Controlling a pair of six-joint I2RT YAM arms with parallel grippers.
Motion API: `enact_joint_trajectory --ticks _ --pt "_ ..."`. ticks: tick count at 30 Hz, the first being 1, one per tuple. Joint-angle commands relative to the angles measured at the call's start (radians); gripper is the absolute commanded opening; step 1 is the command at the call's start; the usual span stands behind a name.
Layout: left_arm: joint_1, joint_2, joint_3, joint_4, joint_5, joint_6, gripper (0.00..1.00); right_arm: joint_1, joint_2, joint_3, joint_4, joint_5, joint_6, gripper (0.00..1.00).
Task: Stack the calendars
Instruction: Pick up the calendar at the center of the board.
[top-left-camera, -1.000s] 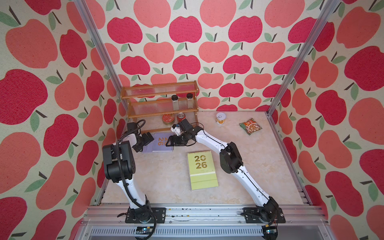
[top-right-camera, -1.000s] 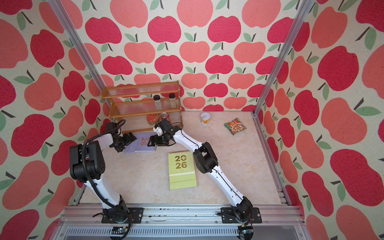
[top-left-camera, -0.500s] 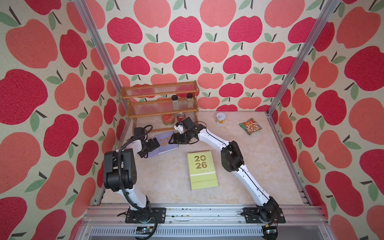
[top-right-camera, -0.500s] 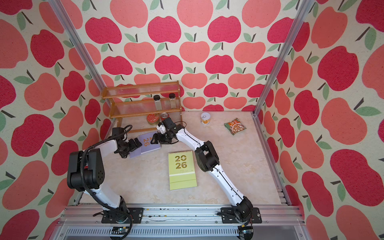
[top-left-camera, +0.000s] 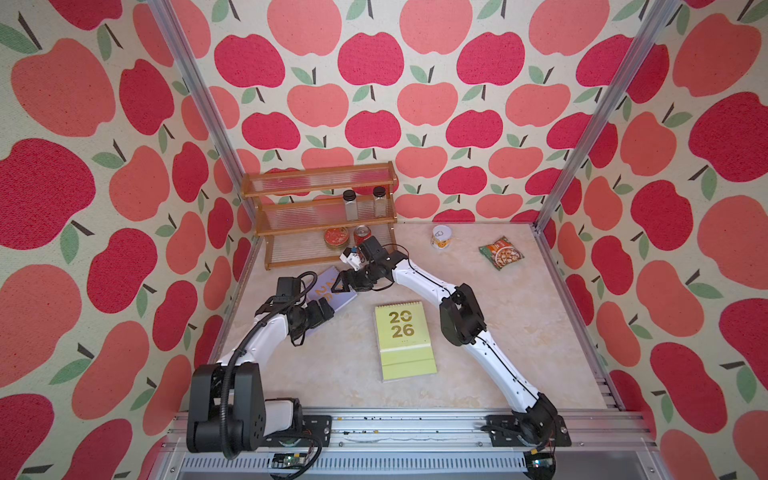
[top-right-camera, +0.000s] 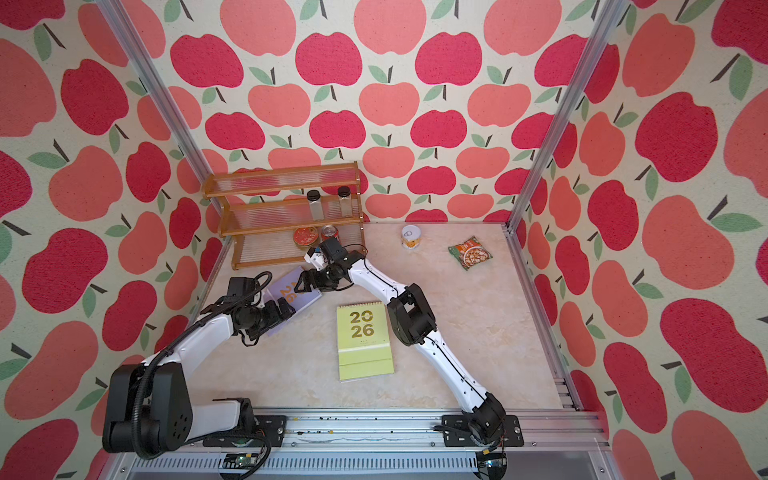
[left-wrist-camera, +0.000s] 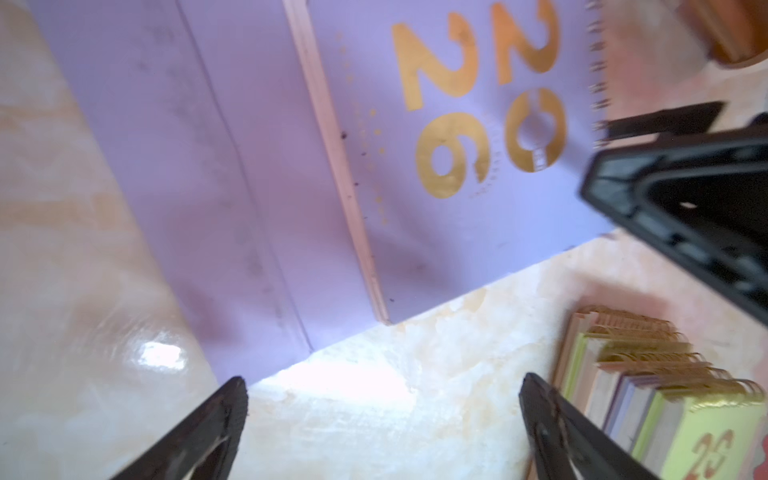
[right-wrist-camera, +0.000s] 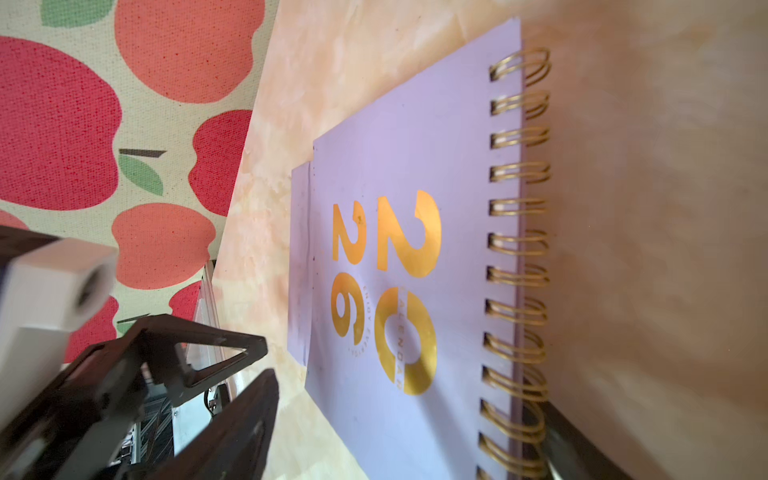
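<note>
Lilac calendar (top-left-camera: 333, 291) lies on tabletop (top-left-camera: 519, 332), far left, just in front of rack (top-left-camera: 320, 188); your left arm hides its near end. Right fingers (right-wrist-camera: 245, 419) spread wide astride its spiral corner; cannot tell whether they touch it. Left fingers (left-wrist-camera: 216, 424) wide, empty, low by its near edge. Yellow-green calendar (top-left-camera: 401, 332) tops stack (left-wrist-camera: 615, 374) mid-tabletop. Rack holds two jars (top-left-camera: 350, 205) on middle shelf, flat tin (top-left-camera: 336, 237) and red can (top-left-camera: 361, 234) on bottom shelf. White can (top-left-camera: 440, 237) and snack packet (top-left-camera: 500, 253) sit far right, well apart from the calendars.
</note>
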Motion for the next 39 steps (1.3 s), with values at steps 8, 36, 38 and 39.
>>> enact_joint_trajectory --ticks 8,36,38,39 --pt "0.055 -0.071 0.160 -0.119 -0.020 0.020 1.00 -0.003 0.017 0.037 0.004 -0.016 -0.034 0.85" --pt "0.244 0.683 0.602 0.057 0.300 0.223 0.98 -0.011 0.013 0.032 0.035 -0.071 -0.020 0.82" --pt "0.245 0.687 0.584 0.071 0.299 0.217 0.98 -0.014 0.013 0.033 0.042 -0.069 -0.013 0.82" --pt "0.244 0.685 0.570 0.085 0.302 0.213 0.98 -0.015 0.011 0.033 0.045 -0.066 -0.010 0.82"
